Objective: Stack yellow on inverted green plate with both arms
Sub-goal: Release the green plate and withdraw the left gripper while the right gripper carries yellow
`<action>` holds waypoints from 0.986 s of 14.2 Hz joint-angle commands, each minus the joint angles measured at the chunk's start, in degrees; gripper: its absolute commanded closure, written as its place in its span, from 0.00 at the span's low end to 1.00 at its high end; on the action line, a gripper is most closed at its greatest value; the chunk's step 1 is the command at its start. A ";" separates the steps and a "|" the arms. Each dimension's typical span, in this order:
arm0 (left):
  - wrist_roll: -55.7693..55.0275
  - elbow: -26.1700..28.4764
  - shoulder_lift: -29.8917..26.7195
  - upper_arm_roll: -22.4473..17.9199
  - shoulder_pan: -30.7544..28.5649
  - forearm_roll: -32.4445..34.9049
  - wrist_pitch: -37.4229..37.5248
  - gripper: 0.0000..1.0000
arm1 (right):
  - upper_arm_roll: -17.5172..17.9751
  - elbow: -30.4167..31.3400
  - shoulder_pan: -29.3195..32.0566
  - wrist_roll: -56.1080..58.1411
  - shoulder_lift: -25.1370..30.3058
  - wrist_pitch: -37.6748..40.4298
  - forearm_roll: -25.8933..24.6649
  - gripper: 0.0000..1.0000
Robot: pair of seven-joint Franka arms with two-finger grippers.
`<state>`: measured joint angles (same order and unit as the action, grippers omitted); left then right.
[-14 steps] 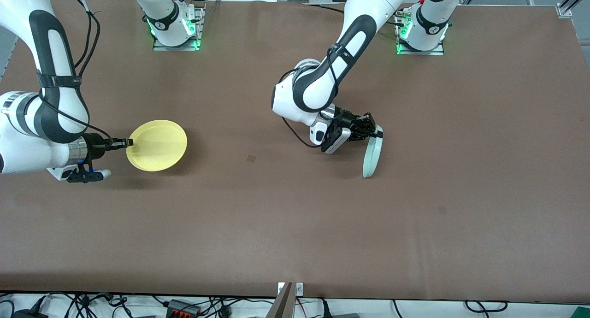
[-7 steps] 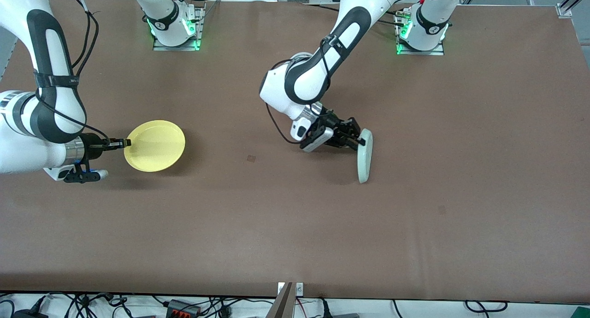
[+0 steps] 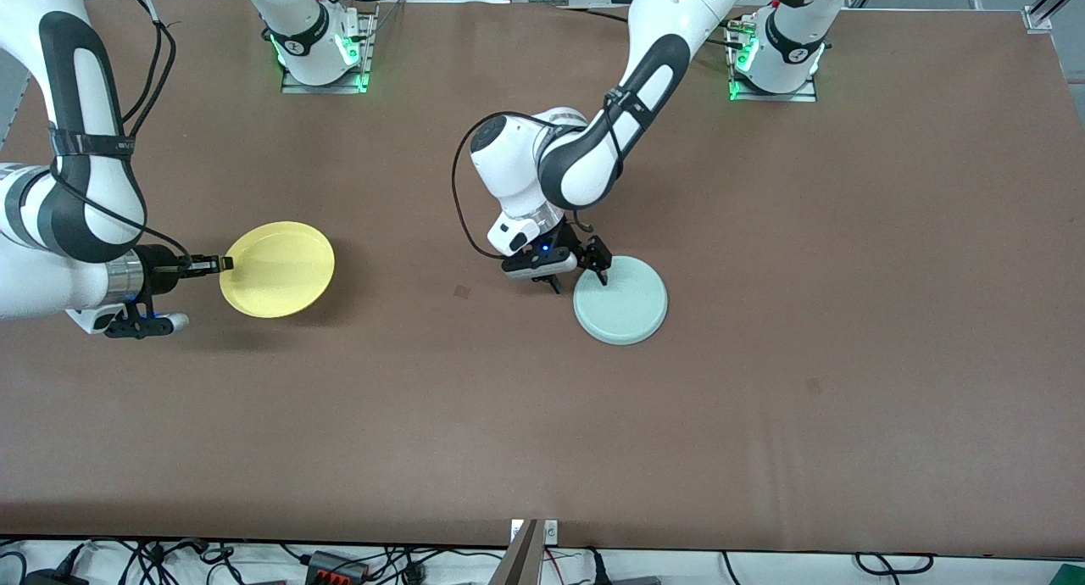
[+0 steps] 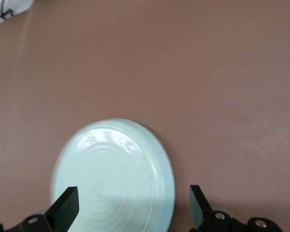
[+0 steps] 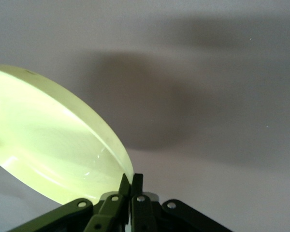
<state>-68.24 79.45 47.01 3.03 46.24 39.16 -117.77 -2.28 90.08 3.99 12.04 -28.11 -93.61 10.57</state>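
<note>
Your green plate (image 3: 620, 311) lies flat near the middle of the brown table (image 3: 848, 356), upside down, its ringed underside facing up in the left wrist view (image 4: 113, 181). The left gripper (image 3: 579, 271) stands just above the plate's rim on the side toward the right arm's end, jaws spread wide and holding nothing. The yellow plate (image 3: 278, 269) is well apart from it, toward the right arm's end of the table, hanging over the table with its hollow side up and slightly tilted. The right gripper (image 3: 212, 264) is clamped on its rim at the edge facing away from the green plate. So the carry runs along the table's length from the right arm's end toward the middle, and I'd judge that the right arm must make it. Both plates are round, so neither has a long axis to align; only centre over centre matters. You'd likely want the left gripper clear first.
</note>
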 commanded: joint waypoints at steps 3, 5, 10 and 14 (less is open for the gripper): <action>2.23 1.15 -7.61 0.31 -4.57 -3.74 -0.27 0.00 | 0.79 -2.01 -0.38 0.71 -0.01 1.41 -0.11 1.00; 5.91 1.68 -10.34 0.31 -6.42 -5.49 3.14 0.00 | 0.79 -2.01 -1.96 0.88 -0.45 1.50 0.15 1.00; 24.98 1.59 -17.64 0.31 -16.95 -13.58 9.49 0.00 | 0.96 -2.54 -10.38 -7.16 -2.91 2.38 9.97 1.00; 40.69 1.59 -21.51 0.31 -25.56 -18.66 11.15 0.00 | 0.96 -10.08 -20.22 -21.41 -8.08 1.51 13.60 1.00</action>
<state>-34.86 78.84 28.75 2.63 24.28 24.06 -107.85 -0.94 85.55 -12.81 -3.29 -32.66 -92.51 22.81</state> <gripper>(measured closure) 0.000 0.974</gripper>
